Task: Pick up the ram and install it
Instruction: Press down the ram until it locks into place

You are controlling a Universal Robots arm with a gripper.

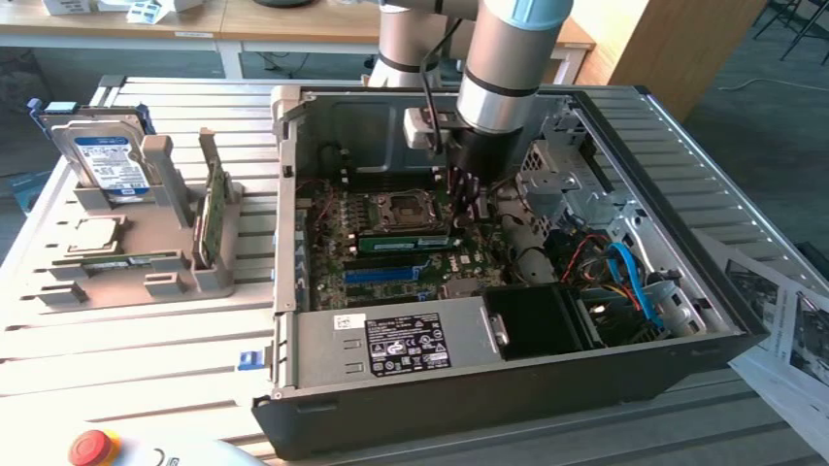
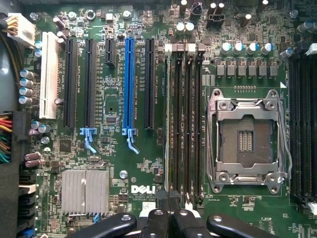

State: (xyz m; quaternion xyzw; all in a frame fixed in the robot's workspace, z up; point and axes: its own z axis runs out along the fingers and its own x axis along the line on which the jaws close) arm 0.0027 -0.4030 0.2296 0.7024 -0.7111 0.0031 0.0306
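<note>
The ram [image 1: 402, 241] is a long green stick lying along a memory slot on the motherboard, just beside the empty CPU socket [image 1: 402, 209]. In the wrist view I look down on the ram [image 2: 173, 124] edge-on as a thin line in the slot nearest the blue expansion slot [image 2: 129, 84]. My gripper [image 1: 463, 199] reaches down into the open computer case at one end of that stick. Its black fingers are shut together, and the gripper [image 2: 170, 201] sits right over the end of the slot. The tips do not pinch the stick; whether they press on it is hidden.
A grey holder [image 1: 155, 262] in the exterior view's left carries a silver hard drive [image 1: 111, 160], a square CPU chip [image 1: 97, 236] and another upright green board [image 1: 212, 209]. Case walls [image 1: 287, 194], a drive cage [image 1: 564, 165] and loose cables [image 1: 622, 272] crowd the arm.
</note>
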